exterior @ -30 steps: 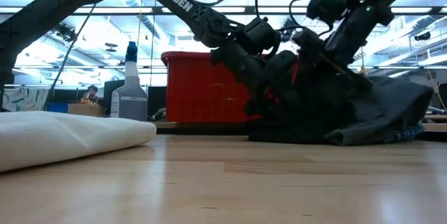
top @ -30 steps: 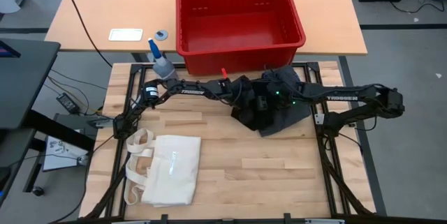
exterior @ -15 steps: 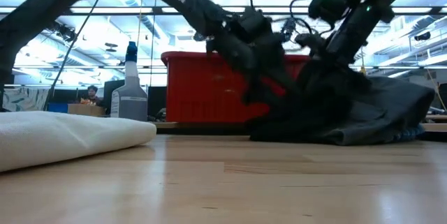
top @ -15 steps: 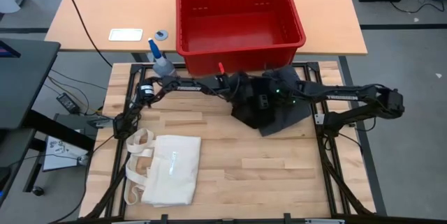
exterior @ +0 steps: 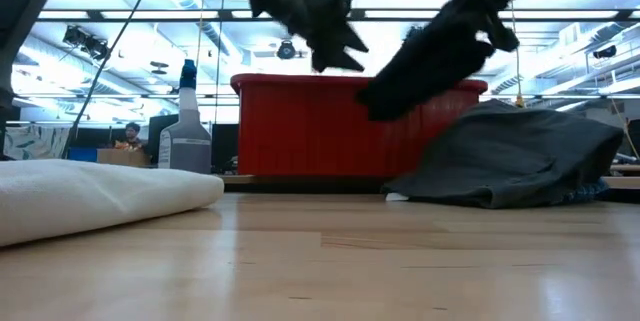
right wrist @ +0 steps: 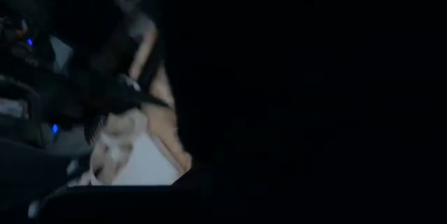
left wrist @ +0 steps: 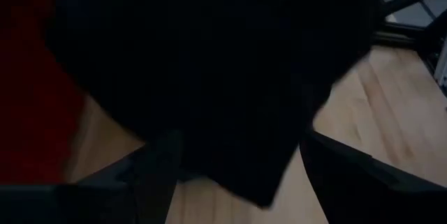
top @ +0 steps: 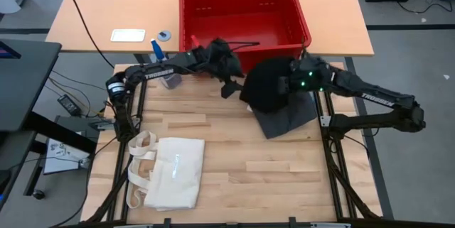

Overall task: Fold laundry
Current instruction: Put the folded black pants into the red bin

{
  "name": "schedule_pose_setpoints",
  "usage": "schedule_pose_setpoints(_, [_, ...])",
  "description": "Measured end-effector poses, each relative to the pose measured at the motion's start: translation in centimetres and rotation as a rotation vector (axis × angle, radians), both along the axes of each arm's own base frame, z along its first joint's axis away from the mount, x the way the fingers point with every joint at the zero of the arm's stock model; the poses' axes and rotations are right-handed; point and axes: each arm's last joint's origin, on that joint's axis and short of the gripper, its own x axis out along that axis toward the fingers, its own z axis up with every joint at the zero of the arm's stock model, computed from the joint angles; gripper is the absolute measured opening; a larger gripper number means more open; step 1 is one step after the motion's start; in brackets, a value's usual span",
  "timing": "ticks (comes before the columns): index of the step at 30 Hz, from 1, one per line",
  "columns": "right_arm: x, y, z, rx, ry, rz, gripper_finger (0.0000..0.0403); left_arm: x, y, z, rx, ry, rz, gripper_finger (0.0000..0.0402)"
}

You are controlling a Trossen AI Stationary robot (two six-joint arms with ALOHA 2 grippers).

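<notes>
Both arms have risen from the pile since one second ago, when you had them low on the dark clothes in front of the red basket [top: 245,16]. Your right gripper [top: 282,84] is now pressed together on the black garment [top: 264,86], which hangs lifted above the table [top: 234,171], just in front of the basket's near wall. In the low view this garment [exterior: 430,56] is clearly off the wood. Your left gripper [top: 231,82] has its fingers spread and carries nothing; it is in the air just left of the black garment. A grey garment [top: 288,118] lies on the table at the far right, under and beside the lifted one. A cream tote bag [top: 167,173] lies at the near left, and a spray bottle [top: 164,63] stands at the far left of the table.
</notes>
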Motion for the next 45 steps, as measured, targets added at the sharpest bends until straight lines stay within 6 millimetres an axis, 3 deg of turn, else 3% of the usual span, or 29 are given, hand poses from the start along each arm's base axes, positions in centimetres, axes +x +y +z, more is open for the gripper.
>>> schedule_pose_setpoints(4, [0.4, -1.8, 2.8, -0.099, -0.037, -0.035, 0.0046, -1.8, 0.6, -3.0, -0.047, -0.021, 0.031, 0.0292])
schedule_pose_setpoints(6, [1.0, -3.1, 3.9, -0.148, -0.049, -0.049, 0.0046, -3.2, 0.6, -3.2, -0.074, -0.064, 0.080, 0.0292])
schedule_pose_setpoints(10, [2.8, -6.7, 6.4, -0.254, -0.166, -0.041, 0.0046, -6.0, 0.2, -0.8, -0.051, -0.175, 0.158, 0.0292])
schedule_pose_setpoints(14, [4.8, -11.6, 8.0, -0.321, -0.306, 0.007, 0.0046, -8.1, -0.7, 2.3, 0.057, -0.239, 0.198, 0.0292])
schedule_pose_setpoints(18, [7.0, -17.2, 7.5, -0.360, -0.306, 0.045, 0.0047, -9.7, -1.4, 4.4, 0.099, -0.283, 0.225, 0.0292])
schedule_pose_setpoints(23, [9.3, -23.6, 6.7, -0.383, -0.309, 0.082, 0.0047, -10.5, -1.8, 4.7, 0.059, -0.256, 0.249, 0.0292])
schedule_pose_setpoints(30, [11.1, -30.7, 2.6, -0.313, -0.341, 0.221, 0.0048, -10.8, -2.3, 3.7, -0.017, -0.151, 0.261, 0.0292])
schedule_pose_setpoints(34, [11.7, -33.7, -2.0, -0.242, -0.347, 0.328, 0.0048, -10.8, -2.4, 3.6, -0.020, -0.136, 0.265, 0.0292])
schedule_pose_setpoints(37, [11.6, -35.7, -6.0, -0.119, -0.337, 0.316, 0.0048, -10.8, -2.4, 3.5, -0.029, -0.134, 0.272, 0.0292])
schedule_pose_setpoints(41, [10.6, -37.7, -10.4, 0.037, -0.259, 0.203, 0.0049, -10.8, -2.4, 3.4, -0.043, -0.120, 0.295, 0.0292])
schedule_pose_setpoints(45, [9.8, -38.4, -12.4, 0.043, -0.199, 0.177, 0.0074, -10.9, -2.4, 3.3, -0.058, -0.113, 0.318, 0.0292])
